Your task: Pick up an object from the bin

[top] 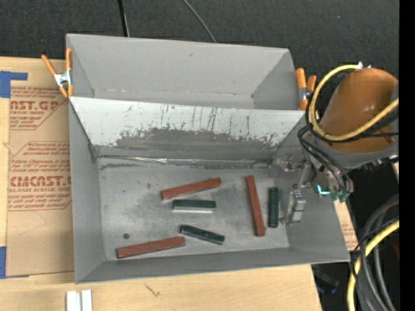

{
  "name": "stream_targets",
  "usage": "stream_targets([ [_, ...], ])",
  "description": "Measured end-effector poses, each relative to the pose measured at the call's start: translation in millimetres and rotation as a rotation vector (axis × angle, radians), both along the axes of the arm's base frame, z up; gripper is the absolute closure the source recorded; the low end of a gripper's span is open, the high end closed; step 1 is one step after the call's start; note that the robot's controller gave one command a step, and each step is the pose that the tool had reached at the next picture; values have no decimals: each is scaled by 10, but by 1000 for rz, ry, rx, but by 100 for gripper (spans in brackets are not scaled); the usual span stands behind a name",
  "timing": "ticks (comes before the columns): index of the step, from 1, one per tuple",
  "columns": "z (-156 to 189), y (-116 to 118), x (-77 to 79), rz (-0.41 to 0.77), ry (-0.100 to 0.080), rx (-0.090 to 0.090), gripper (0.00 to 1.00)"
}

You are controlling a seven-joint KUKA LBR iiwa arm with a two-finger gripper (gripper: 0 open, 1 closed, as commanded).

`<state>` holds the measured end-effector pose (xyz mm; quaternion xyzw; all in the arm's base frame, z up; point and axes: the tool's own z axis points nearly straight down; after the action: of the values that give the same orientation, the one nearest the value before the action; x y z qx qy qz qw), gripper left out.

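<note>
**Orange-capped arm at the bin's right wall, end effector low beside a dark green bar**

Orange cover (356,105) on the robot's wrist sits highest, over the bin's (175,70) right rim, with a yellow cable (317,102) looped round it. Below it the end effector (295,206) hangs inside the bin, close to the right wall and low near the floor. Cannot tell whether the end effector is apart or together; nothing is seen clamped in it.

Closest thing: long dark green bar (273,207), lying flat on the floor near the right wall, running front to back, just beside the end effector on its left. Contact between the two cannot be told.

Just left of that, a red-brown bar (255,206) lies almost parallel to it, slightly tilted, longer, close alongside but apart.

Rest of the floor, well apart from the end effector:
- slanted red-brown bar (191,188) near the middle, right end raised toward the back wall
- green bar with a pale top face (194,205) just in front of it, lying across
- short dark green bar (201,234) further forward, slightly angled
- front red-brown bar (151,247) near the front-left corner, lying across, close to the front wall

All six bars lie singly; none is stacked on another.
</note>
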<state>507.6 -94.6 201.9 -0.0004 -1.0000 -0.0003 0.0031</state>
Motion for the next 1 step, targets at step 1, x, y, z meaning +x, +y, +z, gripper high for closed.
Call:
stream_targets([
  [1, 37, 4, 18, 1, -7, -1, 0],
])
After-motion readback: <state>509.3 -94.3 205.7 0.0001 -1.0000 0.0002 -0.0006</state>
